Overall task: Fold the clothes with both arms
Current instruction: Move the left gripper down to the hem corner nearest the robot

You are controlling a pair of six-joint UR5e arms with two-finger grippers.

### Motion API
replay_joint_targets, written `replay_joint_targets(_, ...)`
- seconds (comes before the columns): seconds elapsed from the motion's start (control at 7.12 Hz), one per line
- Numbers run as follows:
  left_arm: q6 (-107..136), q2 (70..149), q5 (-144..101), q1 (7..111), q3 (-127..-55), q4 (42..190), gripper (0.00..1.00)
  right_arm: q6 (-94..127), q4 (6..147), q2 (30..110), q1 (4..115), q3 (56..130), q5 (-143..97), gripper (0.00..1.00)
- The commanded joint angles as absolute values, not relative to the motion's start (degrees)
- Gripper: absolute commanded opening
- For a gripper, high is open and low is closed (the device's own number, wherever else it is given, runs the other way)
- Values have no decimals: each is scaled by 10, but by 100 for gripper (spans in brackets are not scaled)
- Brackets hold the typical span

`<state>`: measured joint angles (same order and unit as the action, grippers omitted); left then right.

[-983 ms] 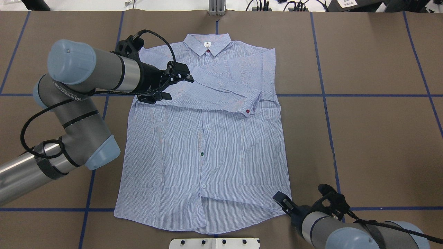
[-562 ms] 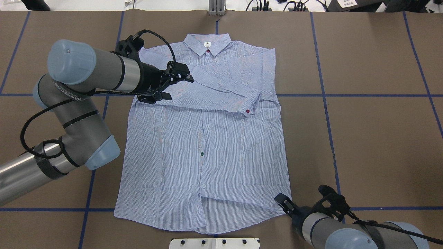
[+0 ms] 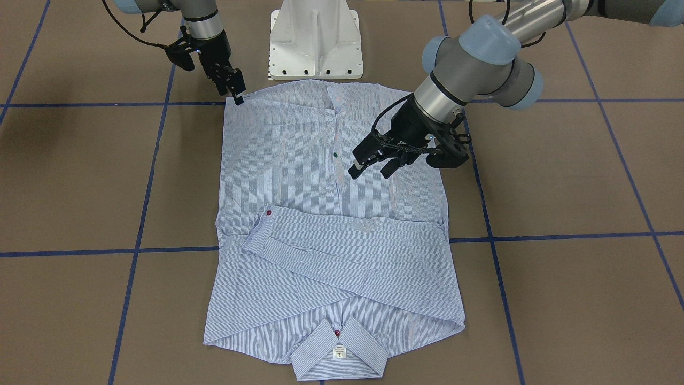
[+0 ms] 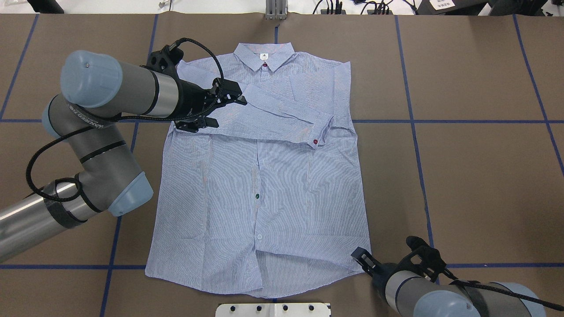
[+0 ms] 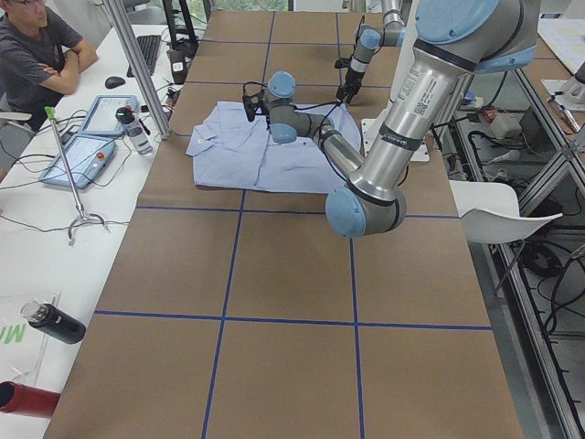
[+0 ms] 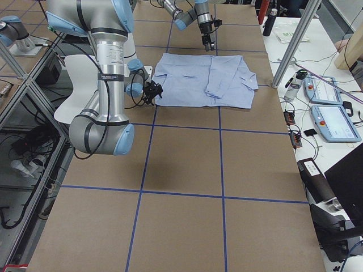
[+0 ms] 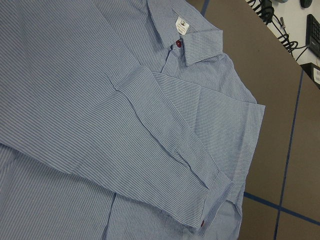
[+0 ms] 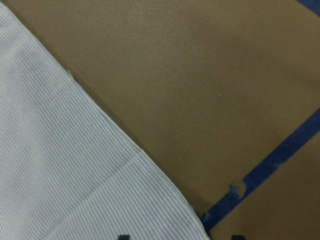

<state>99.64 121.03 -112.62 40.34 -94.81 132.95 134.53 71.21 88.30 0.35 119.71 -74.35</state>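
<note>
Brown paper crossed by blue tape lines covers the desk (image 4: 476,176). At its middle the pinstriped shirt (image 4: 264,198) lies flat, front up, with its collar (image 4: 264,55) toward the edge away from the robot. A sleeve is folded across the chest, and its cuff (image 4: 319,132) shows a red button. The left arm (image 4: 123,88) hangs above the shirt's shoulder on its own side, jaws spread. The right arm (image 4: 410,286) reaches low to the hem corner by the robot's edge. Its jaws stand apart, with the corner between them.
</note>
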Motion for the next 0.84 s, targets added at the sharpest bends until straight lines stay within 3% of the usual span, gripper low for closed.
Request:
replay_joint_targets(0.0,998,1210,-1127,403,-948,1330,98,1346,712,883,4,1197,-744,49)
replay_joint_targets(0.14,998,1210,-1126,403,-948,1330,98,1346,712,888,4,1197,-744,40)
replay_joint_targets(0.28,998,1210,-1127,403,-948,1330,98,1346,712,888,4,1200,-744,18)
replay_joint_targets(0.42,998,1210,-1126,403,-948,1330,98,1346,712,888,4,1201,-744,7)
replay_joint_targets(0.56,999,1210,-1126,403,-948,1330,98,1346,713,888,2,1201,-744,0)
replay_joint_targets(0.7,998,1209,-1126,405,-949,1330,98,1345,714,887,2,1207,-744,0)
